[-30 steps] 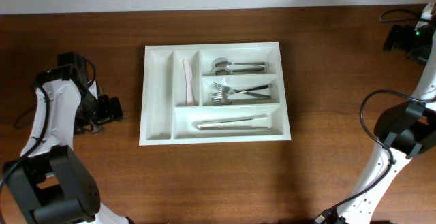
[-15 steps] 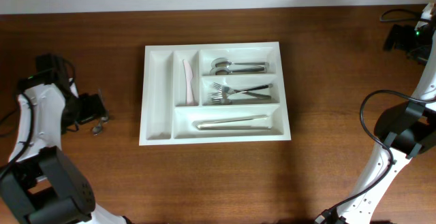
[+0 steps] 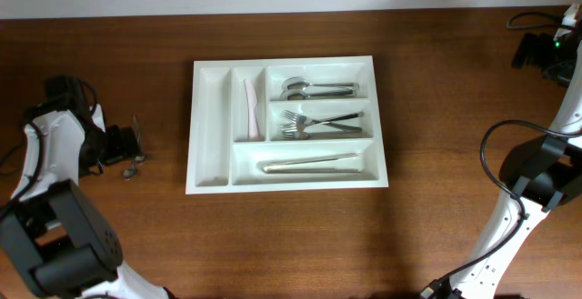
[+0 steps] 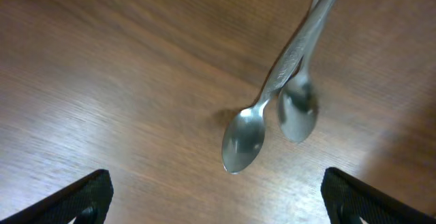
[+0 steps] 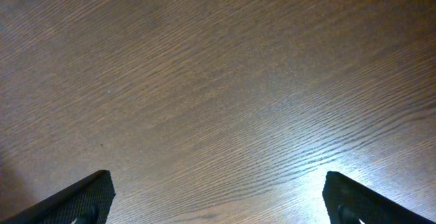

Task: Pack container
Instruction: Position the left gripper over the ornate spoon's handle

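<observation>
The white container (image 3: 211, 181) lies mid-table. It holds spoons (image 3: 318, 88), forks (image 3: 318, 122), knives (image 3: 309, 164) and a pink utensil (image 3: 250, 108); its leftmost narrow compartment is bare. Two loose metal spoons (image 3: 135, 164) lie on the wood left of the container. In the left wrist view their bowls (image 4: 243, 141) sit side by side with the handles crossing. My left gripper (image 4: 218, 200) is open just short of them, touching nothing. My right gripper (image 5: 218, 200) is open over bare wood at the far right.
The right arm's elbow and a black cable (image 3: 509, 144) stand at the right edge. A black unit with a green light (image 3: 546, 49) sits at the back right corner. The left arm's links (image 3: 55, 144) fill the left edge.
My left arm has drawn back to the left, away from the container, with its gripper still open. The two loose spoons stay where they lay. The right arm has not moved.
</observation>
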Robot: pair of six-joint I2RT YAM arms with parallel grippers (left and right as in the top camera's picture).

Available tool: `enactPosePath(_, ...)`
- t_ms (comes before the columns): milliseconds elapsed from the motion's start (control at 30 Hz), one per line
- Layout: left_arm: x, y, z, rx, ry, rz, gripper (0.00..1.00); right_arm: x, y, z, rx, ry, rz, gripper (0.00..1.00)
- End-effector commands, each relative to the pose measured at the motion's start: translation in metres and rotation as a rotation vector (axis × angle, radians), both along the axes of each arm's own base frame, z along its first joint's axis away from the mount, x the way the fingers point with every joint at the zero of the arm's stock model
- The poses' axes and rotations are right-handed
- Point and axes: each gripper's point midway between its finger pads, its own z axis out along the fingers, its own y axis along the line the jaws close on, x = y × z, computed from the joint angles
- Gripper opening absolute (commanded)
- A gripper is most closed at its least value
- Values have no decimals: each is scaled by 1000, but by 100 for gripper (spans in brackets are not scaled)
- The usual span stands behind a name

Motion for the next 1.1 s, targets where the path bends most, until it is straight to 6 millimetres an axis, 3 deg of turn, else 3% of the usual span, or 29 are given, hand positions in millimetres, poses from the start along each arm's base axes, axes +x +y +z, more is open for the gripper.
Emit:
enactPosePath(0,-14,-3,-22,-30,101,-13,100,-4,-2,18,-16,-32,-9,99)
enactPosePath(367,-17,4,-26,3,151,-207,100,-4,-2,18,-16,-32,-9,99)
enactPosePath(800,-23,6,-30,2,187,-253,100,-4,-2,18,-16,-32,-9,99)
enactPosePath(1067,-15,8,-38,4,177,-310,100,-4,-2,18,-16,-32,-9,99)
